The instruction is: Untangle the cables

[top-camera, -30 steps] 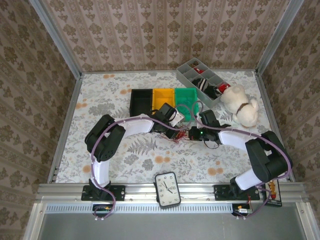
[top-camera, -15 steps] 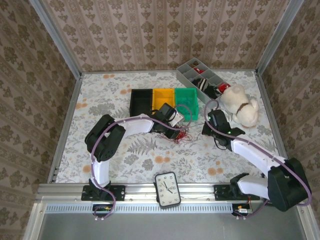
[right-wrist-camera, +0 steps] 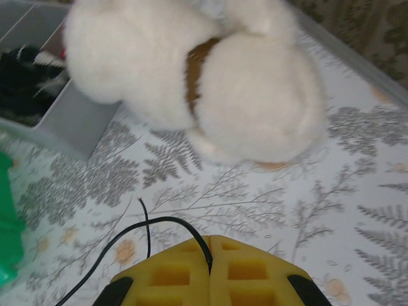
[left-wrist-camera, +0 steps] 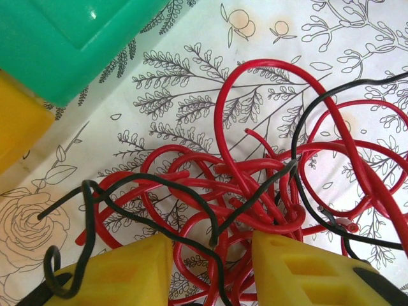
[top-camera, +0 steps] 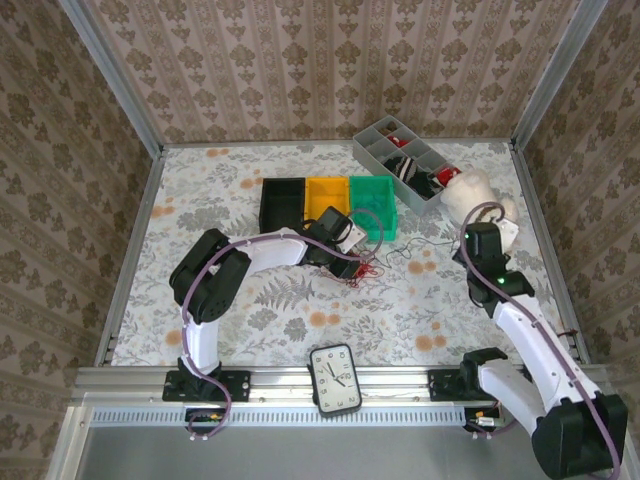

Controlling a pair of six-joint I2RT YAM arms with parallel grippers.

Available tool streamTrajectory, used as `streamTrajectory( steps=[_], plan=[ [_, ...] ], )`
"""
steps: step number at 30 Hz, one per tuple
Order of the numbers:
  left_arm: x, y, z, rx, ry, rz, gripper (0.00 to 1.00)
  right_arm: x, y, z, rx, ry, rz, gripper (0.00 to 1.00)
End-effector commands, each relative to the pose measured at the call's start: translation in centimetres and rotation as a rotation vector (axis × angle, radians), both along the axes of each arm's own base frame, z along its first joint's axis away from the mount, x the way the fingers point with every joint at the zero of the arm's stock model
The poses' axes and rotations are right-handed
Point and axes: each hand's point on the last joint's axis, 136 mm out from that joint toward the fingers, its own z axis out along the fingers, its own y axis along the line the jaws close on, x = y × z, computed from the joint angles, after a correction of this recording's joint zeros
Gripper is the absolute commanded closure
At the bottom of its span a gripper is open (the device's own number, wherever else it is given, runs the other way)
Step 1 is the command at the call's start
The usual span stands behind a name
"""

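Right tool (right-wrist-camera: 210,245) is clamped on the black cable (right-wrist-camera: 167,218). That cable runs left across the bench (top-camera: 230,180) to the red cable knot (left-wrist-camera: 255,169) lying just off the green bin (left-wrist-camera: 64,38).

Left tool (left-wrist-camera: 210,258) sits over the knot with its fingers apart and loose red loops in the gap, so nothing is pinned.

Likely step: draw the black strand out of the red. It threads through several loops, so the knot probably needs pinning first, then a low, slow pull. Otherwise the whole bundle drags.

Room:
- The plush dog (right-wrist-camera: 255,95) is just beside the right tool.
- The grey organizer (top-camera: 400,160) and the right bench edge are close.
- Pulling toward the near side looks safer.
- The bare patch left of the bins is open for laying out the cables.
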Motion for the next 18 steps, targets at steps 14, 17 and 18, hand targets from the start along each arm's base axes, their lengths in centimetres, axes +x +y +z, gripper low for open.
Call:
streamTrajectory(
  steps=[14, 17, 18],
  plan=[
    [-0.8, 2.8, -2.4, 0.099, 0.058, 0.044, 0.61, -3.9, -7.4, 4.6, 0.144, -0.191, -0.283, 1.00],
    [-0.6, 4.1, -3.0, 0.129, 0.068, 0.099, 0.61, -4.3, -8.3, 5.0, 0.153, -0.202, -0.309, 1.00],
    [-0.6, 4.6, -3.1, 0.134, 0.072, 0.119, 0.61, -4.3, -8.4, 5.2, 0.145, -0.202, -0.307, 1.00]
  ],
)
